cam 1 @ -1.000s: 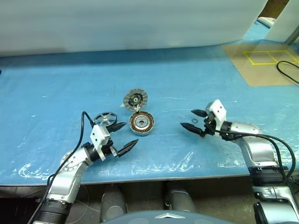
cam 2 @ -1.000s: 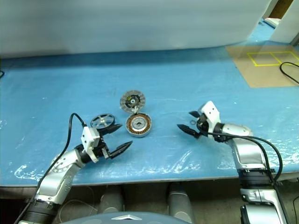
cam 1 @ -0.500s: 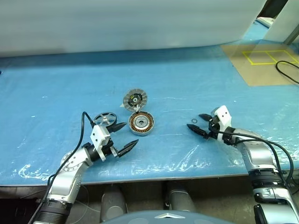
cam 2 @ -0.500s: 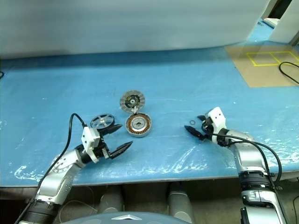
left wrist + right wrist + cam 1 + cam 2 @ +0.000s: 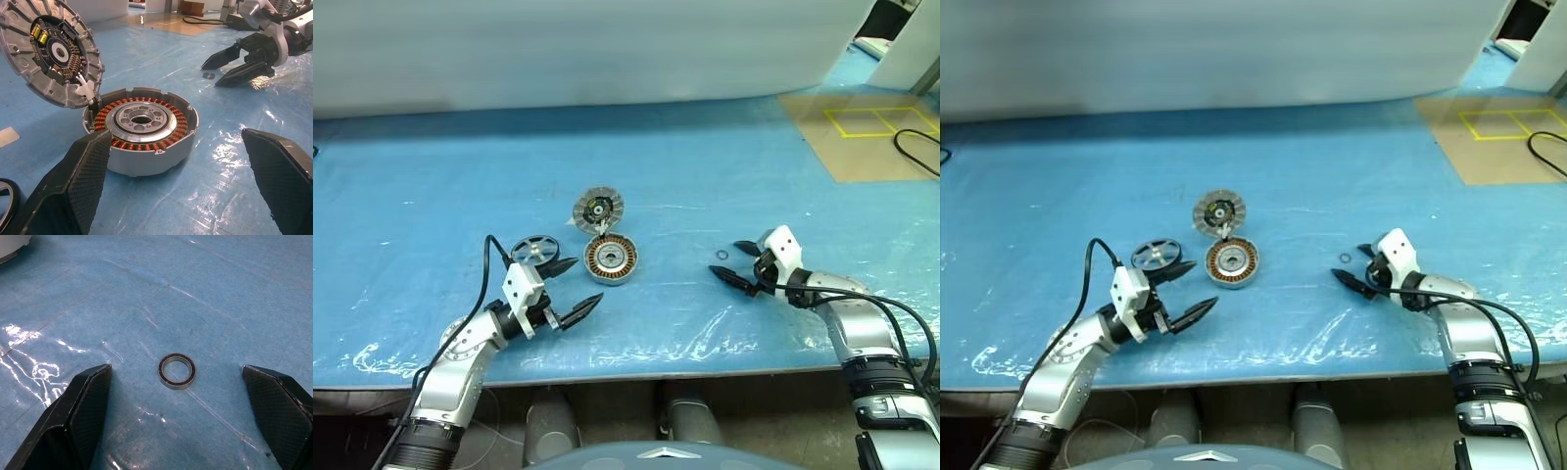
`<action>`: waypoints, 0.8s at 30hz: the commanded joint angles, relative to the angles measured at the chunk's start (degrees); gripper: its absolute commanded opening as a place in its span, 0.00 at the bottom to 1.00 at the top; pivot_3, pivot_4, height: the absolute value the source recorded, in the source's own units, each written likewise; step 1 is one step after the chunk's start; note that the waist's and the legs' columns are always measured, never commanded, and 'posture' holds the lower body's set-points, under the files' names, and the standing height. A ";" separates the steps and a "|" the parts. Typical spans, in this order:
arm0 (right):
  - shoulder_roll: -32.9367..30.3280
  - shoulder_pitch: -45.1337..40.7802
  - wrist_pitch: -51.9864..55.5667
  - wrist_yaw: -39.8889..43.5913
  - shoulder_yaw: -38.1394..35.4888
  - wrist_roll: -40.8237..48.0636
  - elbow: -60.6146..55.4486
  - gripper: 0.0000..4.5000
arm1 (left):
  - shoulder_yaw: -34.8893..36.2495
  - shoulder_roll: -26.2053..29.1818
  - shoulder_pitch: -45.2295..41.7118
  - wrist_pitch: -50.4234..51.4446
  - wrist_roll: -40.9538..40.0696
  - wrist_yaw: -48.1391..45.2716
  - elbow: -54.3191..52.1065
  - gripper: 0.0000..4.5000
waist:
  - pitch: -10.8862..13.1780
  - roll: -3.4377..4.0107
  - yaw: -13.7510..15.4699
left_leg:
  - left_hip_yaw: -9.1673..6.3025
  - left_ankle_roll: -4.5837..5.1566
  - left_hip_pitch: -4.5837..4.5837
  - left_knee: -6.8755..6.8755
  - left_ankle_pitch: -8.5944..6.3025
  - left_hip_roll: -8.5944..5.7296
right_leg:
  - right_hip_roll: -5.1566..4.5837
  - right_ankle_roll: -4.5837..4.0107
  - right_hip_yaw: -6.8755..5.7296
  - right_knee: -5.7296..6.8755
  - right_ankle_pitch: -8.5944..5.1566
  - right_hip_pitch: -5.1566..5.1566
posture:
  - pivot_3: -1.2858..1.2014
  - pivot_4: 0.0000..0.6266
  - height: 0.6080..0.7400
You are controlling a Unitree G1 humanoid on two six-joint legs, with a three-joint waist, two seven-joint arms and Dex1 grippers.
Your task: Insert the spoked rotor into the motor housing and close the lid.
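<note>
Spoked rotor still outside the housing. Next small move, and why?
Probably lower the right gripper toward the small metal ring and close on it. The ring lies flat on the table beside that open gripper, while the motor housing sits empty with the lid hinged up.

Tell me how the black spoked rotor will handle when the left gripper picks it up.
The spoked rotor lies flat on the blue sheet, so it should not roll until tilted onto its rim. Its thin spokes and open gaps suggest it is light for its width. The smooth round rim may slip between the open left gripper fingers.
</note>
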 commanded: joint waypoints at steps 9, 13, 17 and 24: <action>0.31 -0.37 0.54 -1.63 3.38 -2.37 2.84 0.56 | 0.05 0.13 -0.25 -0.55 0.07 -0.05 -1.14 1.00 | -0.01 -0.01 -0.12 | 0.00 0.00 0.01 -0.01 0.00 0.00 | 0.00 0.00 0.00 0.00 0.00 0.05 | 0.52 0.24 1.00; -0.05 -0.50 0.33 -1.95 3.55 -2.53 3.19 0.26 | 0.48 0.41 -0.17 -0.52 -0.07 0.00 -1.27 1.00 | -0.05 -0.05 -0.09 | 0.00 0.00 0.04 -0.01 0.00 0.00 | 0.00 0.00 -0.01 -0.05 0.00 0.12 | 0.52 0.24 1.00; -0.22 -1.19 -0.20 -2.81 3.41 -3.04 4.38 0.13 | 0.71 0.64 -0.15 -0.59 -0.11 0.01 -1.19 1.00 | -0.09 -0.11 -0.11 | 0.00 0.01 0.04 -0.02 0.00 0.00 | -0.01 0.01 -0.01 -0.11 0.00 0.16 | 0.52 0.24 1.00; 1.91 -5.00 0.74 -2.58 3.72 -0.93 1.22 0.13 | 1.02 0.93 -0.68 -0.80 -0.10 -0.12 -0.60 1.00 | -0.08 -0.11 -0.34 | 0.00 0.01 0.04 -0.05 -0.01 0.00 | 0.00 0.01 -0.01 -0.10 0.01 0.15 | 0.52 0.24 1.00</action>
